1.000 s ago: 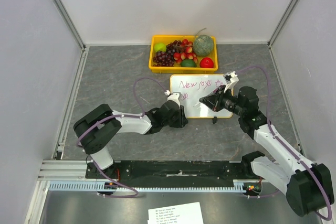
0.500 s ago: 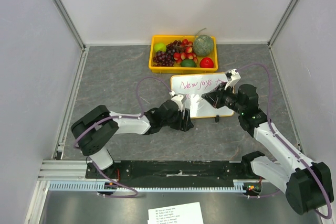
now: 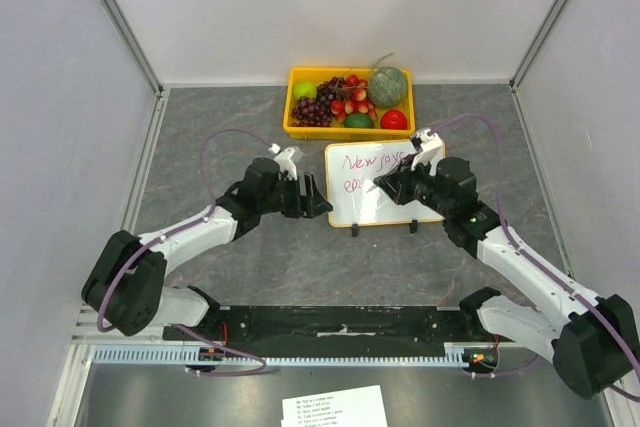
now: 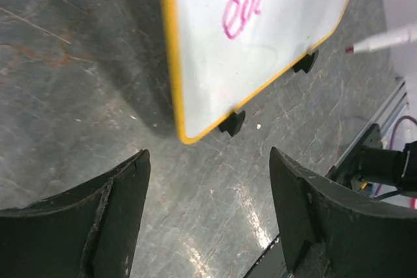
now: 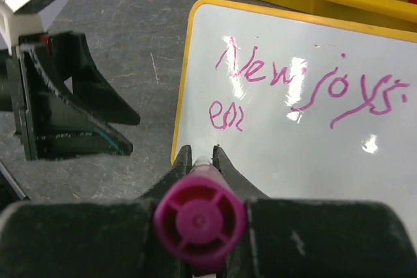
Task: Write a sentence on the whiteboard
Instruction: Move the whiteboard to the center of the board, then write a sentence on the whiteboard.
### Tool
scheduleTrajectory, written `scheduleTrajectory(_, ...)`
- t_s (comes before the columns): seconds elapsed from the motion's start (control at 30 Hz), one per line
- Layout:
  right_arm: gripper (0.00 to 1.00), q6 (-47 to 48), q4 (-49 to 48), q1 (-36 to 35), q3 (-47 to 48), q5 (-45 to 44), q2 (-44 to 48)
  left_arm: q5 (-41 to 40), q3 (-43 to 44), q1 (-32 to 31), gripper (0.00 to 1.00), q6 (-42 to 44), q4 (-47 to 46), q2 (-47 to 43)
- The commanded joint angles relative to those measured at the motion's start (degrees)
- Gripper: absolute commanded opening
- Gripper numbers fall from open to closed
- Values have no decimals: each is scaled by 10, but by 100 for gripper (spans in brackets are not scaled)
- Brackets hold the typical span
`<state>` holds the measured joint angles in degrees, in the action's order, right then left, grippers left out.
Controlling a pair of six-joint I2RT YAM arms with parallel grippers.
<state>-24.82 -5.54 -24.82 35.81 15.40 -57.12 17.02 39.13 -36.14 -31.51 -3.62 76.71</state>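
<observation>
Pink-purple cursive marker sentence [image 5: 313, 83] is sitting in the upper left of the small glossy white whiteboard [image 3: 390, 209] with thin orange frame. It reads "New joys to", with only a couple of letters started on a second line below. The whiteboard is standing tilted on two small black clip feet [image 3: 354, 231] at centre frame in the top view, on the grey stone-look bench [image 3: 250, 127].

The right end effector [image 5: 201, 157] is clenched on a white-barrelled marker with a purple end [image 5: 199, 222], pointing its tip at the board. Whether the tip is touching, cannot tell.

The left end effector [image 4: 207, 180] is released, jaws wide, holding nothing. It is hovering just beside the board's left edge, apart from it.

Risks:
- The board is propped on its feet only, with nothing bracing it, so marker pressure is likely pushing it back, sliding it or tipping it over, and wrecking the strokes.
- The open left jaws are sitting close to the frame, so a stray move could be knocking the board sideways mid-letter.
- The right wrist is hanging low over wet lettering, which risks smearing it.
- The yellow plastic tray [image 3: 288, 107] of fruit is sitting near the board's top edge, so a shoved board could be bumping it.
</observation>
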Motion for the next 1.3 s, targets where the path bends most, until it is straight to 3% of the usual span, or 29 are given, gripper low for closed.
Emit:
scheduleTrajectory(0.0,0,26,-7,-55,33,-85,-17,166,-13,69,79,5,-95,39)
scheduleTrajectory(0.13,0,19,-25,-68,32,-121,-26,259,-3,99,77,-24,-227,120)
scheduleTrajectory(0.3,0,16,-47,-69,33,-131,-50,285,29,100,76,-21,-299,206)
scheduleTrajectory(0.47,0,19,-62,-73,35,-141,-75,318,52,102,72,-16,-331,247)
scheduleTrajectory(0.7,0,25,-98,-77,31,-150,-91,296,69,101,65,10,-320,267)
scheduleTrajectory(0.77,0,29,-109,-78,28,-171,-91,294,66,102,61,5,-336,282)
scheduleTrajectory(0.83,0,34,-124,-78,20,-182,-90,298,74,103,49,1,-329,292)
scheduleTrajectory(0.97,0,42,-159,-78,4,-196,-91,284,79,102,34,-2,-311,292)
scheduleTrajectory(1.27,0,64,-210,-88,-22,-215,-98,260,74,104,12,2,-252,275)
